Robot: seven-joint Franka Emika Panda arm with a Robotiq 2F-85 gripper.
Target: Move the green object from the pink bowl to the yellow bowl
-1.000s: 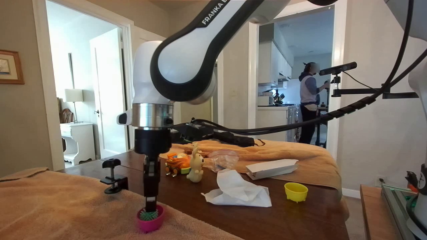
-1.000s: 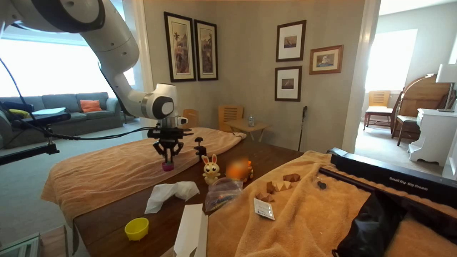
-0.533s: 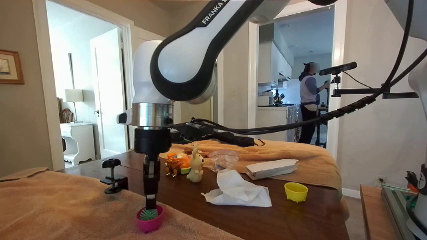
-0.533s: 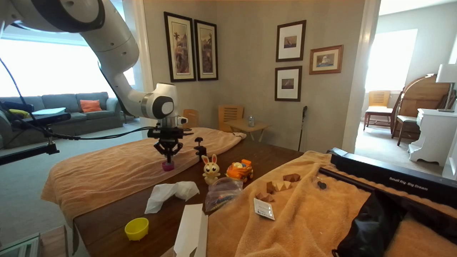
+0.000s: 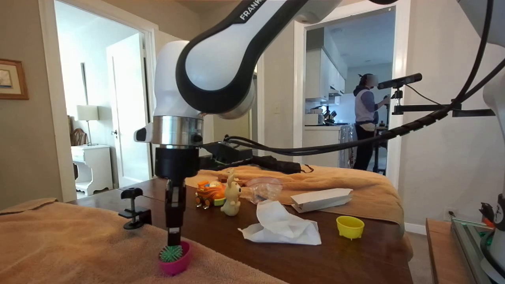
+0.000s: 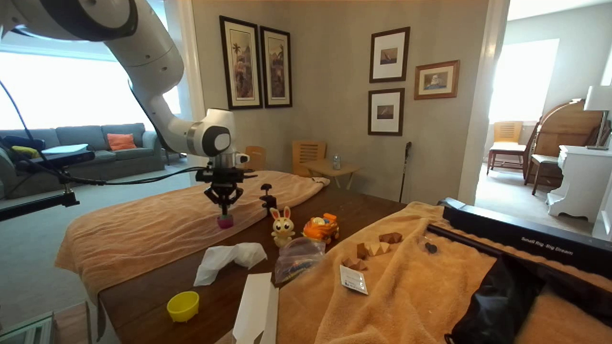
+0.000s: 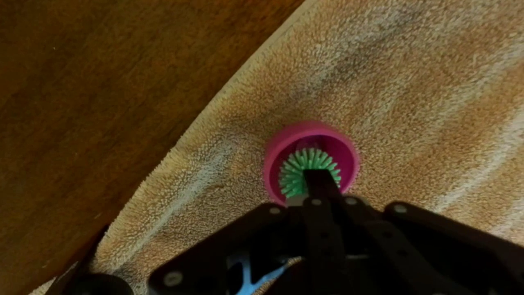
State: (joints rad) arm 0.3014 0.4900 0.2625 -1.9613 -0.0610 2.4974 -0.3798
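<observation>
Inside the pink bowl point(image 5: 176, 269), a green spiky ball point(image 5: 171, 254): roundish, minty in colour, short spikes fanning out all round. On top of it, from straight above, the gripper point(image 7: 318, 176), fingers drawn together and, by the look of it, clamped on some spikes. Under the bowl, an orange towel point(image 5: 79, 244), spread over a dark wooden table point(image 5: 315, 264), hem near the bowl. Along the same hem, a black clamp point(image 5: 136, 215).

Across the straight way to the yellow bowl point(image 5: 350, 229), crumpled white paper point(image 5: 282, 229), peaked upward. Past the paper, that second bowl, upright on stubby feet on the wood. Off to the side, a long-eared rabbit figure point(image 6: 283, 229), an orange toy car point(image 6: 320, 230) just beside, then a clear plastic bag point(image 6: 300, 260) and a long white box point(image 6: 258, 306). Farther out, on a second towel point(image 6: 397, 296), brown faceted pieces point(image 6: 380, 249), a small white packet point(image 6: 354, 280) and a black pouch point(image 6: 497, 306).

Readable in an exterior view: "FRANK" on the arm point(image 5: 225, 65), running out at the top edge. On a long black box point(image 6: 507, 234): "Small Rig · Big Dream". On the packet, print too small to read.
</observation>
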